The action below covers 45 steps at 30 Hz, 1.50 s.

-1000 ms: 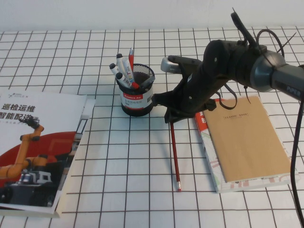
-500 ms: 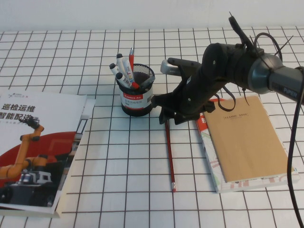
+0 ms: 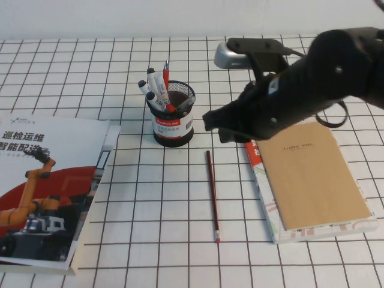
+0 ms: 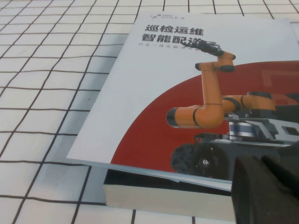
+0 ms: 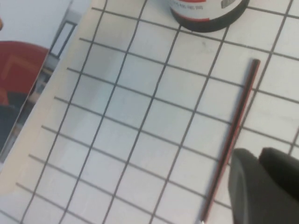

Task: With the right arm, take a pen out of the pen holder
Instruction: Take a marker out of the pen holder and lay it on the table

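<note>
The black mesh pen holder (image 3: 173, 123) stands at mid-table with several pens (image 3: 157, 90) upright in it; its base shows in the right wrist view (image 5: 205, 14). A thin red pencil (image 3: 212, 192) lies flat on the grid cloth in front and to the right of the holder, free of any grip (image 5: 233, 135). My right gripper (image 3: 217, 127) hovers raised above the pencil's far end, right of the holder. Its fingers (image 5: 259, 158) are shut with nothing between them. My left gripper (image 4: 266, 191) rests shut over the near corner of the robot-cover book (image 4: 187, 93).
The large robot-cover book (image 3: 42, 180) lies at the front left. A tan notebook (image 3: 309, 174) on a stack of booklets lies at the right, partly under my right arm. White grid cloth covers the table.
My right gripper let go of the red pencil and rose up and to the right. The pencil now lies flat on the cloth, slightly left of where it hung.
</note>
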Each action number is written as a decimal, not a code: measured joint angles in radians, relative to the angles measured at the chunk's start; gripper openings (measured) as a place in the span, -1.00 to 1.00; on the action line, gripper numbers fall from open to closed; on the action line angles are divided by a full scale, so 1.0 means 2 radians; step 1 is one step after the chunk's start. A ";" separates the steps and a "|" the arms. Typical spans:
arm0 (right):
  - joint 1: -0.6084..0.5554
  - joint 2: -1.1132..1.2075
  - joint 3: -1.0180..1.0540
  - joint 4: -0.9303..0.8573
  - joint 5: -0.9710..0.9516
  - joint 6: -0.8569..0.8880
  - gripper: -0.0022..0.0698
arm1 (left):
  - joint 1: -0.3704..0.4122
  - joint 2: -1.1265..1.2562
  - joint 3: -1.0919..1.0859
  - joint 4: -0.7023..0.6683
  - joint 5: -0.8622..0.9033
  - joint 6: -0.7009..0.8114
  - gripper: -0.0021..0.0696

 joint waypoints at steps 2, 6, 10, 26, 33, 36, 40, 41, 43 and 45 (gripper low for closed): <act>0.002 -0.053 0.041 -0.005 -0.005 -0.001 -0.90 | 0.000 0.000 0.000 0.000 0.000 0.000 -0.95; 0.003 -0.151 0.119 -0.032 -0.006 -0.001 -0.96 | 0.000 0.000 0.000 0.000 0.000 0.000 -0.95; 0.003 -0.244 0.175 -0.046 0.004 -0.002 -0.98 | 0.000 0.000 0.000 0.000 0.000 0.000 -0.95; 0.003 -0.438 0.242 -0.057 0.118 -0.090 -0.98 | 0.000 0.000 0.000 0.000 0.000 0.000 -0.95; -0.035 -0.485 0.363 -0.078 -0.026 -0.103 -0.98 | 0.000 0.000 0.000 0.000 0.000 0.000 -0.95; -0.080 -0.531 0.465 -0.078 -0.135 -0.104 -0.98 | 0.000 0.000 0.000 0.000 0.000 0.000 -0.95; -0.139 -0.602 0.592 -0.073 -0.261 -0.104 -0.98 | 0.000 0.000 0.000 0.000 0.000 0.000 -0.95; -0.153 -0.624 0.623 -0.071 -0.287 -0.104 -0.98 | 0.000 0.000 0.000 0.000 0.000 0.000 -0.95; -0.177 -0.665 0.677 -0.067 -0.331 -0.104 -0.98 | 0.000 0.000 0.000 0.000 0.000 0.000 -0.95; -0.196 -0.700 0.715 -0.066 -0.358 -0.104 -0.98 | 0.000 0.000 0.000 0.000 0.000 0.000 -0.95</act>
